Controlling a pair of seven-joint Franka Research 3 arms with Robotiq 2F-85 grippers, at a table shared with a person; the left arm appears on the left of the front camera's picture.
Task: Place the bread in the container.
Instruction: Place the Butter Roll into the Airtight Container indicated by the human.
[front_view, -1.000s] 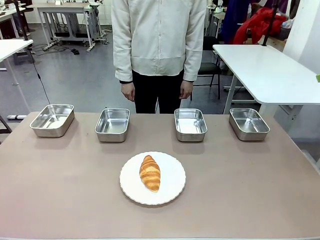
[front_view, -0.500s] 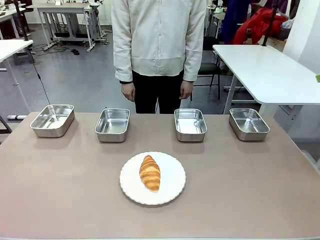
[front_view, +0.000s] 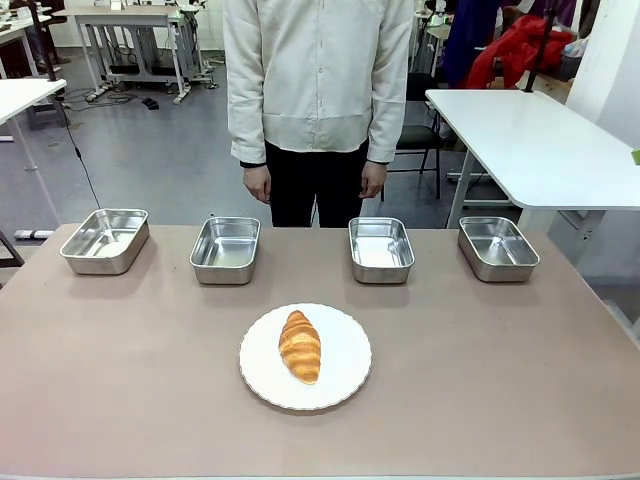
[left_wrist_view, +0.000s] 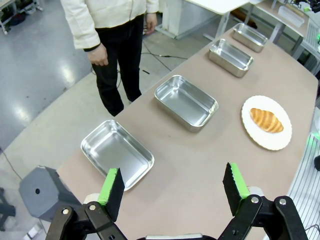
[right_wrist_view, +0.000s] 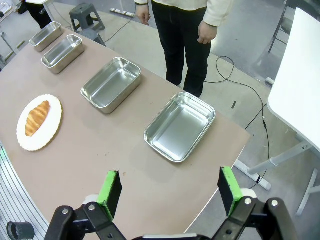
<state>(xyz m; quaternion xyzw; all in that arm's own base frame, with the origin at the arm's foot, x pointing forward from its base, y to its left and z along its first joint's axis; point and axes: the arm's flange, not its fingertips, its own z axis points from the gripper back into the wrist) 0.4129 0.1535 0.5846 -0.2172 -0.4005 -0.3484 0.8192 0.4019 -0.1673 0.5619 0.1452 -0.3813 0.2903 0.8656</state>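
Green-padded left fingers (left_wrist_view: 112, 189) stand spread wide, holding nothing, over the counter's (front_view: 500, 380) left end — the right fingers (right_wrist_view: 109, 192) likewise released and empty over its right end. The bread (front_view: 300, 346) lies on a white plate (front_view: 345, 340) near the front edge's middle. Four steel containers (front_view: 226, 246) line the far edge — bare counter between them and the plate. A person (front_view: 318, 80) stands beyond that edge.

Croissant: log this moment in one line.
croissant on plate | four pans empty | left end effector open | right end effector open | person standing
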